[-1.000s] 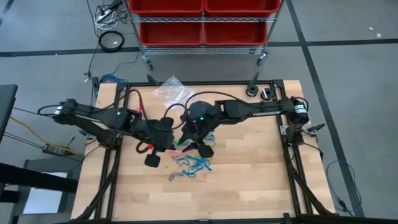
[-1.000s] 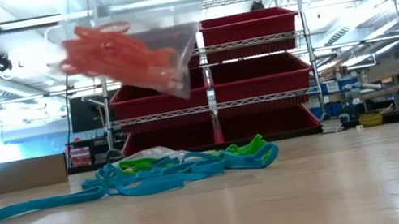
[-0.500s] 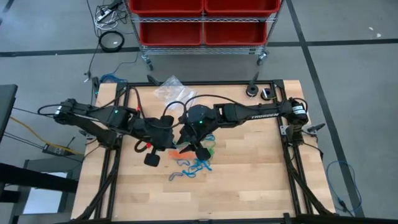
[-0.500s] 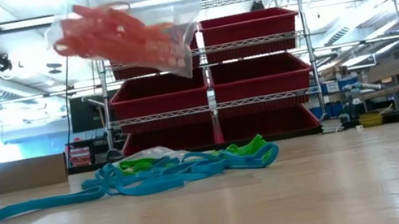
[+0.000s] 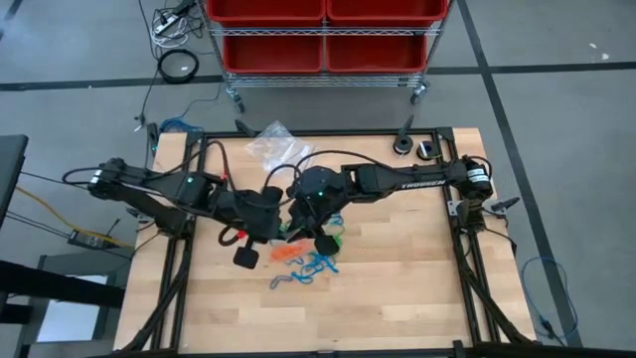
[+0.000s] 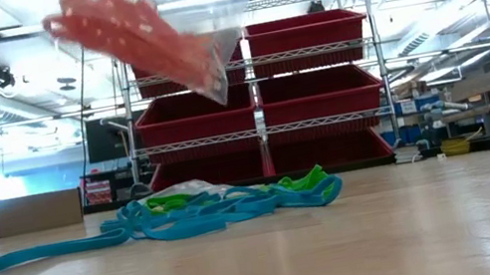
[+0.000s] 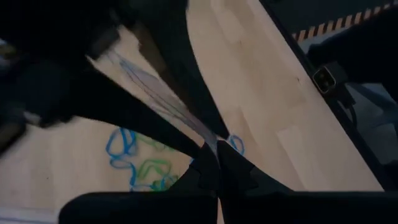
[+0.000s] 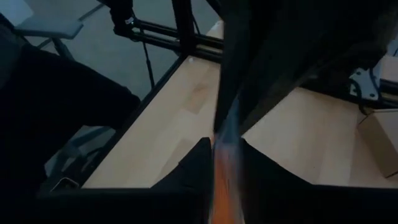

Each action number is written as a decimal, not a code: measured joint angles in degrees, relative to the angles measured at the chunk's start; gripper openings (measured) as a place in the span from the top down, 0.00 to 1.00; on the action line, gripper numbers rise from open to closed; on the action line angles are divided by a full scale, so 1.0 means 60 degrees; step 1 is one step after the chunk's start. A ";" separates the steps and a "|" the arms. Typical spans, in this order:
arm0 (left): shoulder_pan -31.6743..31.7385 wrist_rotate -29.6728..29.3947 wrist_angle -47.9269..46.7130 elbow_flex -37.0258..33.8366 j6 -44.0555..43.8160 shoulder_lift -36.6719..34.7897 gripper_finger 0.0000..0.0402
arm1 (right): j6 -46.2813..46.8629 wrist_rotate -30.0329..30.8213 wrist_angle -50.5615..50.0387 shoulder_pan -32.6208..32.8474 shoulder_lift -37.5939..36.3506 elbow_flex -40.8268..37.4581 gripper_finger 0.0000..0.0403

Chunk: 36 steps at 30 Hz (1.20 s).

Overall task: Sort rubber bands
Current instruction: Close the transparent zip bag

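left end effector [image 7: 214, 163]: clamped on bag [image 6: 175, 28] | right end effector [image 8: 225, 158]: clamped on bag

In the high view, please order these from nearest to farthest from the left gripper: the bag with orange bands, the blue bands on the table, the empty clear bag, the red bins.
1. The bag with orange bands, right at the left gripper, mid-table.
2. The blue bands, on the wood just toward the near edge.
3. The empty clear bag, at the table's far edge.
4. The red bins, on the rack beyond the table.
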 joint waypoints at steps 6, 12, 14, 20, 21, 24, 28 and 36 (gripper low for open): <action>0.0015 -0.0184 -0.0299 0.0271 0.0004 -0.0010 1.00 | 0.0018 -0.0099 -0.0182 0.0018 0.0000 0.0000 0.85; -0.0109 -0.0177 -0.0515 0.0326 -0.0028 0.0022 1.00 | -0.0498 -0.0130 -0.0776 0.0067 0.0000 -0.0001 0.94; -0.0120 -0.0166 -0.0556 0.0326 -0.0032 0.0103 1.00 | -0.0774 -0.0122 -0.0967 0.0124 0.0000 0.0000 0.98; -0.0286 -0.0155 -0.0818 0.0326 -0.0044 0.0248 1.00 | -0.0541 -0.0221 -0.1036 0.0136 0.0000 -0.0004 0.99; -0.0296 -0.0155 -0.0819 0.0326 -0.0047 0.0279 1.00 | -0.0522 -0.0257 -0.1039 0.0133 0.0000 -0.0004 0.99; -0.0372 -0.0144 -0.0829 0.0326 -0.0130 0.0292 1.00 | -0.0453 -0.0459 -0.0943 0.0135 0.0000 0.0000 0.96; -0.0458 -0.0140 -0.0817 0.0326 -0.0151 0.0292 1.00 | -0.0428 -0.0701 -0.0641 0.0135 0.0000 0.0000 0.91; -0.0590 -0.0111 -0.0822 0.0322 -0.0258 0.0292 1.00 | -0.0224 -0.0664 -0.0204 0.0135 0.0000 0.0004 0.81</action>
